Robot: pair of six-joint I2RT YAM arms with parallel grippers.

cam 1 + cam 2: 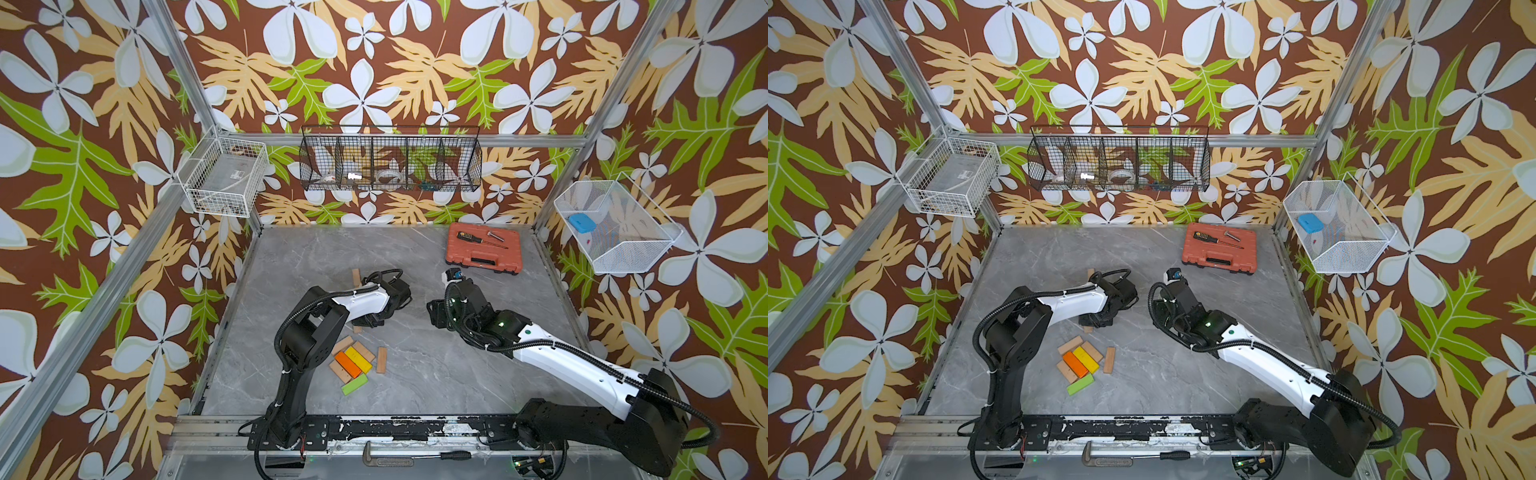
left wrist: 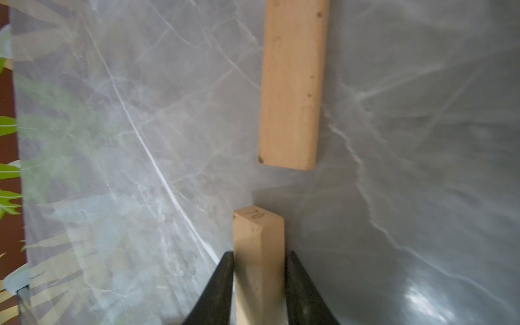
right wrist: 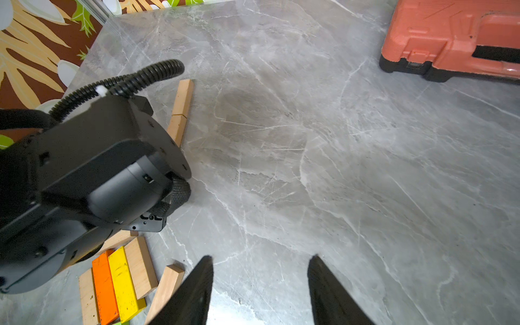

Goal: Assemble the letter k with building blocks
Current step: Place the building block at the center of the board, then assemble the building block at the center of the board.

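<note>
The left end effector point(image 2: 260, 253) is low over the middle of the counter point(image 1: 419, 374), a bit toward the left side. A plain wood block point(image 2: 257, 233) sits between its two black fingers point(image 2: 222, 281). The fingers are right by the block's two long sides, with hardly any room to spare. I cannot tell if they are squeezing it or just sitting next to it. A second wood block point(image 2: 292, 84) lies flat on the counter just past it, toward the back edge. The two blocks point the same way, in one line. In the left wrist view there is a small gap between their ends. The right end effector point(image 3: 261, 257) is near the middle of the counter too, off to the right of the left one. Its fingers are spread apart and there is nothing between them, only bare counter. The other blocks lie in a little bunch on the left half, toward the front edge. An orange block point(image 1: 348, 364) and a yellow block point(image 1: 358, 360) lie side by side and touch, with more plain wood ones beside them. A green block point(image 1: 354, 383) is at the front end of the bunch. A lone wood block point(image 1: 381, 360) lies just to the right of the bunch. A red tool case point(image 1: 484, 248) sits in the back right corner with a screwdriver point(image 1: 473, 238) on top.
</note>
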